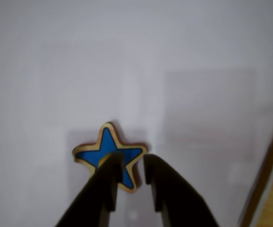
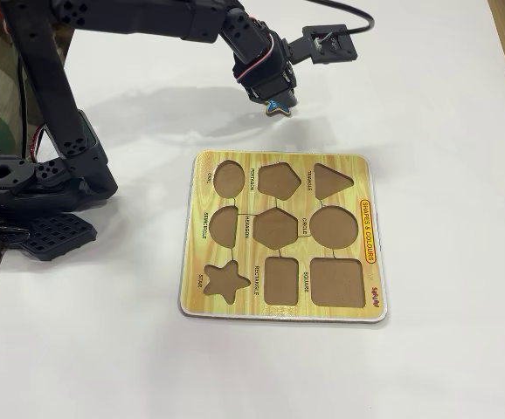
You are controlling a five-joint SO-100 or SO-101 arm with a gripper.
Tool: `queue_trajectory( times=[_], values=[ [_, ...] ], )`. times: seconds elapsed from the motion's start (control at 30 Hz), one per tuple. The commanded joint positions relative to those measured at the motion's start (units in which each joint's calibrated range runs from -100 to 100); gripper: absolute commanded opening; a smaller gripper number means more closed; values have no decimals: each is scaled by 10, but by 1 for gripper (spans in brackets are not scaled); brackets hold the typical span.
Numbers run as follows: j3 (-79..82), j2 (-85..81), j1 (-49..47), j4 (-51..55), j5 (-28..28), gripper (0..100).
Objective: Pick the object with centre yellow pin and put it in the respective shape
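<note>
The blue star (image 1: pixel 109 153) is lying on the desk (image 1: pixel 56 71) beyond the board (image 2: pixel 284 237), the narrowly parted pincer (image 1: pixel 132 171) straddling its knob; grasping is underway, closing comes next.

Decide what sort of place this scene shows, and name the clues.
Probably a hobby or lab tabletop set up for robot practice: a plain white table, a small black arm whose gripper reaches over a blue star piece, and a child's shape-sorter board with empty recesses.
</note>
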Motion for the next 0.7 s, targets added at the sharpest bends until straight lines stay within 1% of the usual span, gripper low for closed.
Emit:
queue_trajectory(
  times=[0.0,0.17,0.43,0.53,0.67],
  values=[
    [-27,-9,-1,-8,2,6],
    [-38,13,-29,-9,0,6],
    [-56,23,-44,-8,-2,6],
    [-53,23,-48,-7,-2,11],
    [-57,19,-49,-7,0,12]
  ],
)
